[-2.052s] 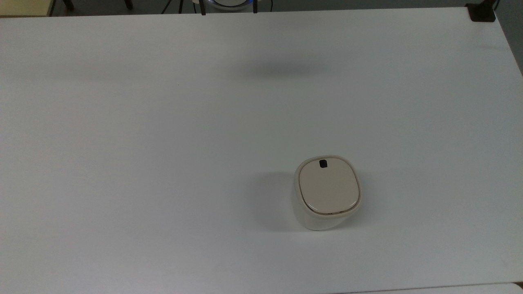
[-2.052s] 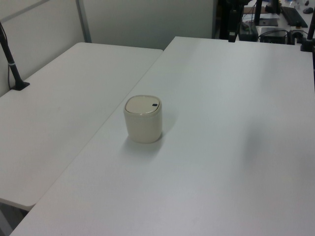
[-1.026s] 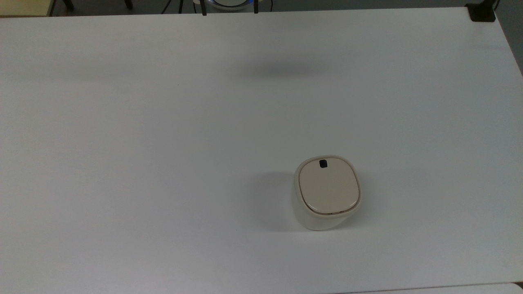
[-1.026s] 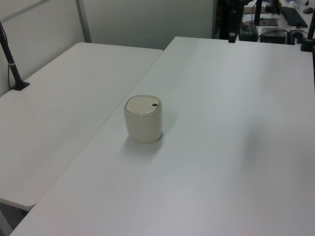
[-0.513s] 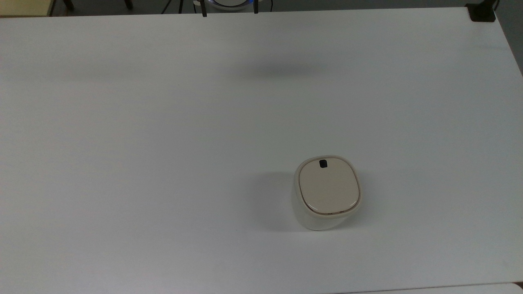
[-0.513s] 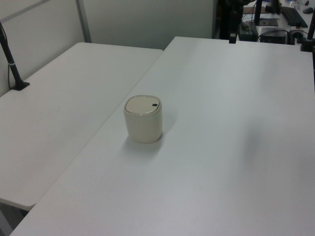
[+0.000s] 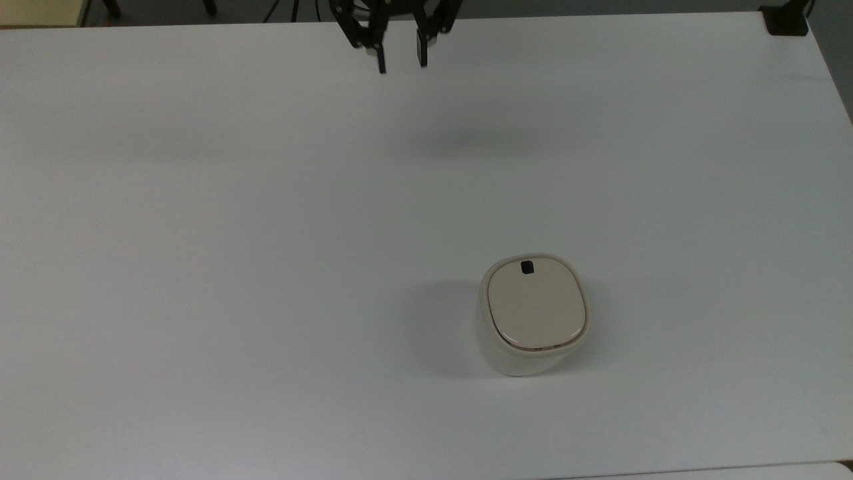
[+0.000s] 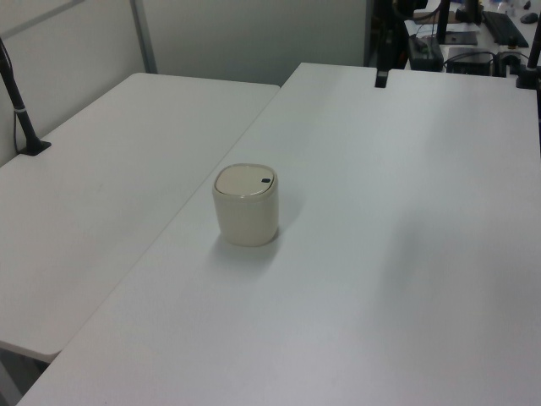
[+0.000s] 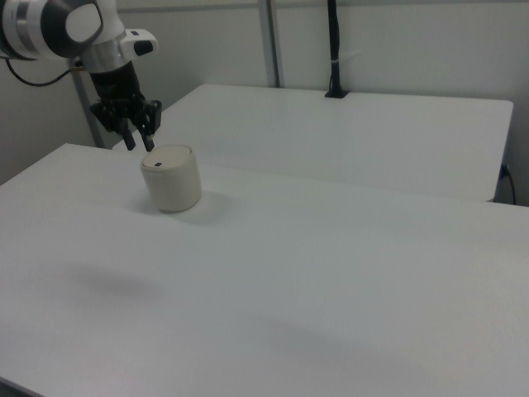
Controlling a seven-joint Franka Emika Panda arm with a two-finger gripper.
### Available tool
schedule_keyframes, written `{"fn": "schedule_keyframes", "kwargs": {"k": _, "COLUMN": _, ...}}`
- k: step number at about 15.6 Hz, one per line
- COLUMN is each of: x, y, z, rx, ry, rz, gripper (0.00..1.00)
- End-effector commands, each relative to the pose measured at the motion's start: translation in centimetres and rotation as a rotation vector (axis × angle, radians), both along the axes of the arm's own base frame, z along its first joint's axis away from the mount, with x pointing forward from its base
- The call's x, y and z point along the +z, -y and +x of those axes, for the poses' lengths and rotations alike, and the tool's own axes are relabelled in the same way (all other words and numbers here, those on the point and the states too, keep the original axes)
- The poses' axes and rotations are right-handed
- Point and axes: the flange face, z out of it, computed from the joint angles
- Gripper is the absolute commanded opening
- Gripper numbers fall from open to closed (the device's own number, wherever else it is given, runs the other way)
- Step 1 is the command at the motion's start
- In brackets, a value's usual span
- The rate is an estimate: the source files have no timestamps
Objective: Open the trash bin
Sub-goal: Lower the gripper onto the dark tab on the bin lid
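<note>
The trash bin is a small cream-white tub with a glossy beige lid lying flat and shut. It stands on the white table, in the lower right of the top view. A small black button sits at the lid's rim, on the edge towards the top view's top. My gripper hangs open and empty over the table's far edge, well away from the bin. In the right view the gripper shows above and left of the bin. The left view shows the bin mid-table and the gripper far behind it.
A second white table adjoins along the left view's left, with a black clamped post on it. A black clamp grips the table's corner at the top view's top right. Open tabletop surrounds the bin.
My gripper has come down into the top view from its top edge, its fingers now hanging over the table's far edge. The bin and its lid have not moved.
</note>
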Motion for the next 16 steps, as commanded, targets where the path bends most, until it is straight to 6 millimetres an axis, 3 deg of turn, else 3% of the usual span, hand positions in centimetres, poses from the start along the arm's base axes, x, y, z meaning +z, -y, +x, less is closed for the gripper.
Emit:
{"fn": "schedule_keyframes", "kwargs": {"k": 1, "x": -1.9, "y": -3.0, "z": 3.0, "rx": -0.13, "ry": 0.074, "rz": 0.04, "gripper": 0.0}}
{"fn": "schedule_keyframes", "kwargs": {"k": 4, "x": -2.5, "y": -5.8, "z": 4.9, "rx": -0.281, "ry": 0.191, "rz": 0.124, "gripper": 0.0}}
{"fn": "schedule_keyframes", "kwargs": {"k": 10, "x": -7.0, "y": -8.9, "z": 8.8, "rx": -0.51, "ry": 0.309, "rz": 0.25, "gripper": 0.0}}
{"fn": "schedule_keyframes", "kwargs": {"k": 13, "x": -9.7, "y": -11.3, "z": 9.9, "rx": -0.535, "ry": 0.347, "rz": 0.258, "gripper": 0.0}}
{"fn": "schedule_keyframes", "kwargs": {"k": 16, "x": -11.9, "y": -12.1, "z": 10.7, "rx": -0.603, "ry": 0.365, "rz": 0.292, "gripper": 0.0}}
